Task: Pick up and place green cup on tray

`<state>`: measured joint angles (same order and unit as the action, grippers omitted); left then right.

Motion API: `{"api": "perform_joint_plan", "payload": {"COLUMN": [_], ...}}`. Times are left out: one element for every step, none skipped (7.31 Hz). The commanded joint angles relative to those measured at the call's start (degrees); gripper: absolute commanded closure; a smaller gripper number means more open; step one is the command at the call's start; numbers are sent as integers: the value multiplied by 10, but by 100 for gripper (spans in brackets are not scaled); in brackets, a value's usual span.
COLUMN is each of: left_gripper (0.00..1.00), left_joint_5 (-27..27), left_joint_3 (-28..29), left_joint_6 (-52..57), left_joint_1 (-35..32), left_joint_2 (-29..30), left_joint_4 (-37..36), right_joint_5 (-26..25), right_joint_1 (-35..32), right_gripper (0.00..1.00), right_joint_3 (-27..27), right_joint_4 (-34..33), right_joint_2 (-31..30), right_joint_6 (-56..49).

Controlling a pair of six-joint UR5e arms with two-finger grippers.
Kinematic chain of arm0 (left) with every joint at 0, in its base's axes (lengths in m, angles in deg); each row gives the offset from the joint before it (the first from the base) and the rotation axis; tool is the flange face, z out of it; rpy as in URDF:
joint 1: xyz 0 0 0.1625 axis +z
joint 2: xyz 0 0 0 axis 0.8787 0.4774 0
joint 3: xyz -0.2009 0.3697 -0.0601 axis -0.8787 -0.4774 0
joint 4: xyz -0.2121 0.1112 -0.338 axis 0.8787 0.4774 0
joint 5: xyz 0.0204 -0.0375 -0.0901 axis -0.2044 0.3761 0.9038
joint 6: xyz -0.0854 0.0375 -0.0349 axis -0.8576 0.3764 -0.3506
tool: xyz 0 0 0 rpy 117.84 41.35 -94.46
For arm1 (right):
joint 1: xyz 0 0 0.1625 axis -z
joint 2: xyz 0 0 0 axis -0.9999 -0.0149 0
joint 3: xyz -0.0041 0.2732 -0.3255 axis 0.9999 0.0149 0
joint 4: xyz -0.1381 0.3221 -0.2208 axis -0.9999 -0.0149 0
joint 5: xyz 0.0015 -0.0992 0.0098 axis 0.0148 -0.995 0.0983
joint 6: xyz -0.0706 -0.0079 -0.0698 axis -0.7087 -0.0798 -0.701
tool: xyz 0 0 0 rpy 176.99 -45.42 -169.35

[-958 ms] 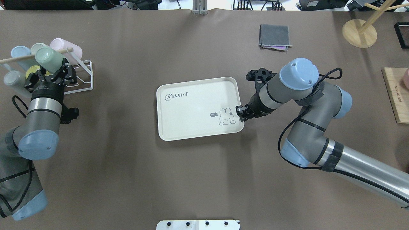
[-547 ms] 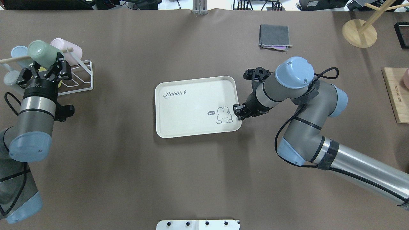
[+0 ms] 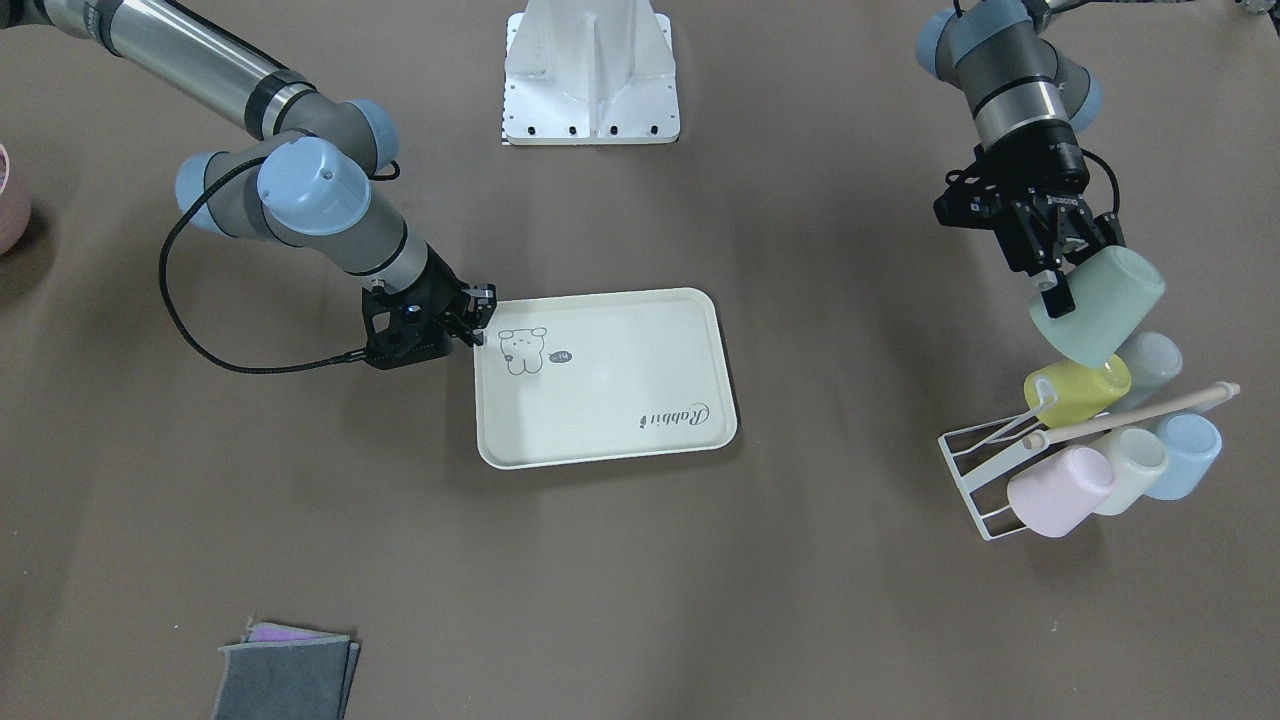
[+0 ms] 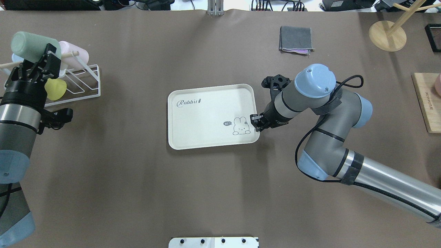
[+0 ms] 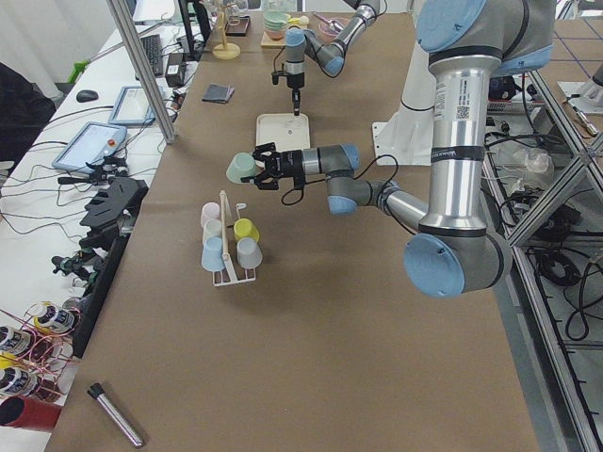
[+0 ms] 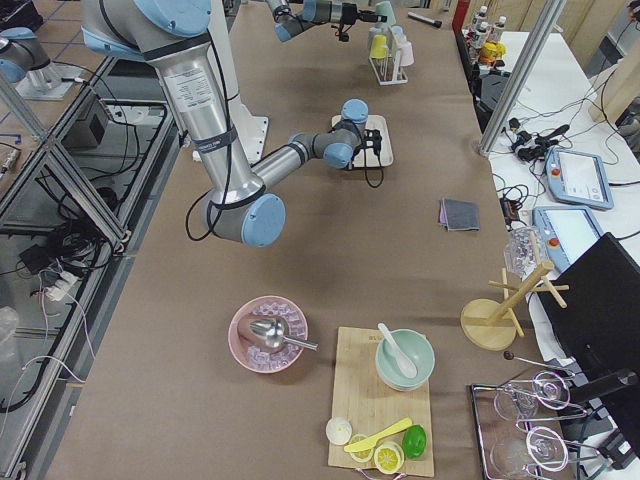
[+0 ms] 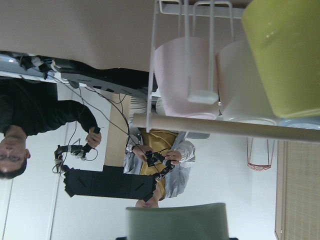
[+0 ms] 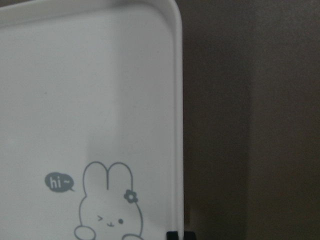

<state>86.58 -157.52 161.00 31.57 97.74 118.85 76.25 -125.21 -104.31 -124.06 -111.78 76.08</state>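
My left claw is closed around the green cup, holding it tilted in the air just above the white rack of other cups, well apart from the tray. My right claw pinches the tray's rim beside the bunny drawing, the tray flat on the table.

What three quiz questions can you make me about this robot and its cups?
1. True or false: the green cup stands on the tray.
2. What does the right gripper grip? A) the tray's rim B) the green cup C) nothing
3. Which gripper holds the green cup in the air?

Key:
1. False. It is off the tray, held up beside the rack.
2. A.
3. The left gripper.
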Motion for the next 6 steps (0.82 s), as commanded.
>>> {"api": "perform_joint_plan", "payload": {"left_gripper": [90,91,96,100,100,100], "left_joint_5": [47,76,139,187,236,269], "left_joint_3": [0,0,0,2,15,22], "left_joint_6": [-159,-252,-391,-511,-608,-689], "left_joint_1": [3,3,3,4,4,4], "left_joint_2": [13,16,16,20,34,53], "left_joint_4": [32,33,34,36,47,52], "right_joint_5": [-1,-1,-1,-1,-2,-3], "right_joint_1": [1,1,0,0,0,-3], "right_gripper": [100,100,96,62,4,0], "right_joint_3": [3,3,3,3,3,3], "right_joint_4": [0,0,-1,-1,0,0], "right_joint_2": [-1,-2,-3,-3,-5,-6], "right_joint_6": [2,5,15,42,52,54]}}
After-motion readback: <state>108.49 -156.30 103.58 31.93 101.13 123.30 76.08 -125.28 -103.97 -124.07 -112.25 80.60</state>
